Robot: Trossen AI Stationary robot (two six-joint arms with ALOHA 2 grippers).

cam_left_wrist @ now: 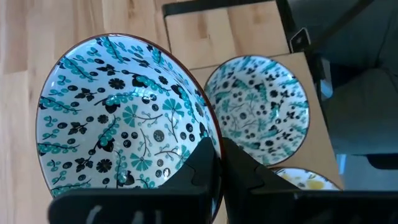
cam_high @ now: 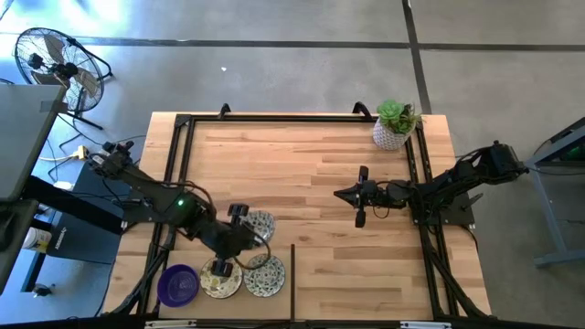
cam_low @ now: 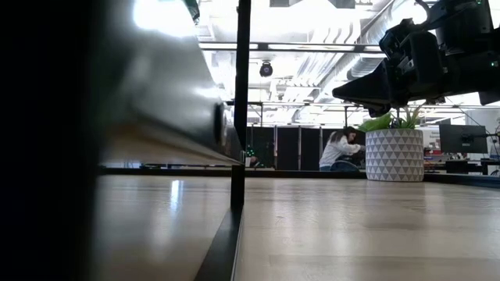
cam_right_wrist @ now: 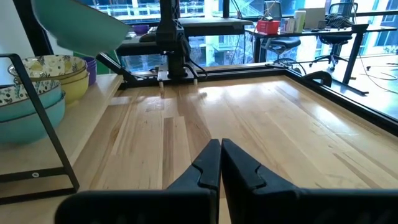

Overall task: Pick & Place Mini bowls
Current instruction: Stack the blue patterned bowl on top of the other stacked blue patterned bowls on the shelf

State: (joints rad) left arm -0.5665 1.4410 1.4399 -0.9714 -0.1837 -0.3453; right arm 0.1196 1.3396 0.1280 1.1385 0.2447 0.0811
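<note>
Teal-and-black flowers cover the inside of the bowl (cam_left_wrist: 127, 112) that the left gripper (cam_left_wrist: 219, 158) has hold of: in the left wrist view its two dark fingers are pressed together on the bowl's rim, one inside and one outside, and the bowl tilts up off the table. From above, this gripper (cam_high: 239, 219) sits over the near left part of the wooden table (cam_high: 311, 174), with the lifted patterned bowl (cam_high: 260, 226) right beside it.

Counted in the high view, four bowls show in that near left corner: the lifted one, two more patterned bowls lying flat on the table, one (cam_high: 265, 276) just nearer than the gripper and another (cam_high: 222, 279) beside it to the left, and one solid purple bowl (cam_high: 179, 283) at the left end of the row. Whether any of these are stacks I cannot tell from above. The left wrist view shows a second patterned bowl (cam_left_wrist: 257, 102) beyond the held one, and the edge of a yellow-tinted one (cam_left_wrist: 308, 179) next to it.

Farther off, the right gripper (cam_high: 361, 195) hangs above the bare middle right of the table, well apart from all the bowls; in its own wrist view its fingers (cam_right_wrist: 221, 167) meet tip to tip with nothing between them.

At the far right corner stands one white pot with a green plant (cam_high: 394, 125).
</note>
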